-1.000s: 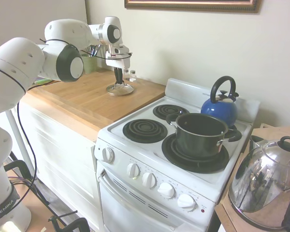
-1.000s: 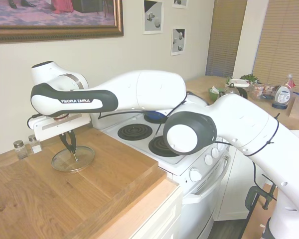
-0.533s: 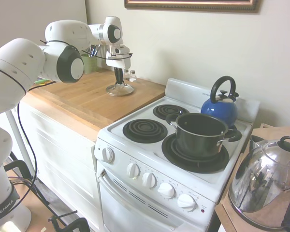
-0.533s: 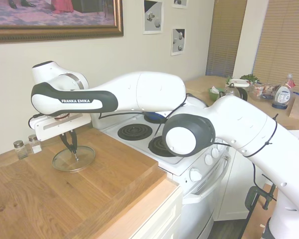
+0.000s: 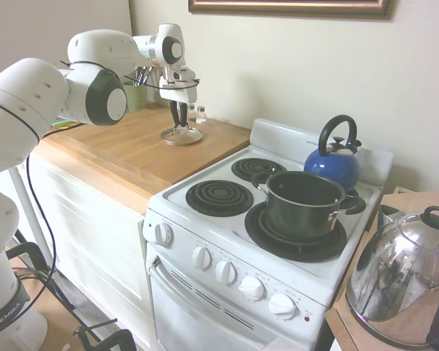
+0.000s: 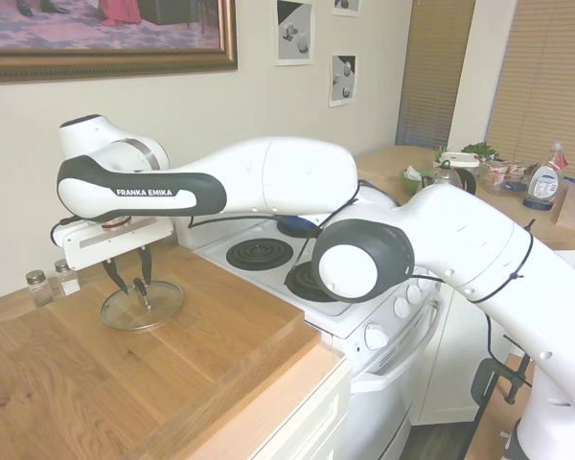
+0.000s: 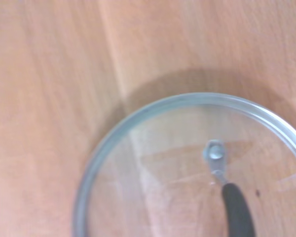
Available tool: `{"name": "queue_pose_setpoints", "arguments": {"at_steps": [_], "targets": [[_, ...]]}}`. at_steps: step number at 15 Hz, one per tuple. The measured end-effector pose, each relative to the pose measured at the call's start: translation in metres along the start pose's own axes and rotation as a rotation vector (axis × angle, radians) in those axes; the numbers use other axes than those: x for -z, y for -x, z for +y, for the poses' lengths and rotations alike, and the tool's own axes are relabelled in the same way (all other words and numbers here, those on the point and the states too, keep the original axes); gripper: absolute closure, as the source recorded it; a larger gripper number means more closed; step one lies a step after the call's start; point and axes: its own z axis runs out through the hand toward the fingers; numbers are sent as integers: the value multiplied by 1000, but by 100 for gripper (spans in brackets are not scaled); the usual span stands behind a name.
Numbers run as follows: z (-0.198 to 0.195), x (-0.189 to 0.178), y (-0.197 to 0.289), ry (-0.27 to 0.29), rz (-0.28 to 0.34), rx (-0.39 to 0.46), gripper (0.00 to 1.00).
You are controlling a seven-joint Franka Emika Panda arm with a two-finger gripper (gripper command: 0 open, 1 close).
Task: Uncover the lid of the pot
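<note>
Already the lid (image 6: 142,304) lay flat on the wooden counter (image 6: 125,383), well apart from the uncovered pot (image 5: 305,202) on the stove (image 5: 227,219) burner. The gripper (image 6: 127,282) stood over its handle at 12 o'clock, fingers spread, gripping nothing. Judgement: a straight vertical lift-off would best avoid nudging the lid.

Lid (image 6: 141,305) on wooden countertop (image 6: 172,374)

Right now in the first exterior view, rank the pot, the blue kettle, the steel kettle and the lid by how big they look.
1. steel kettle, largest, though it sits nearest the camera
2. pot
3. blue kettle
4. lid, smallest, farthest away on the wooden counter
</note>
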Motion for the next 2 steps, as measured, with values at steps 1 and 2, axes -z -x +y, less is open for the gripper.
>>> {"name": "queue_pose_setpoints", "arguments": {"at_steps": [1, 2], "targets": [[-1, 7, 3, -14, 1, 3, 0], [-2, 16, 6, -29, 4, 7, 0]]}}
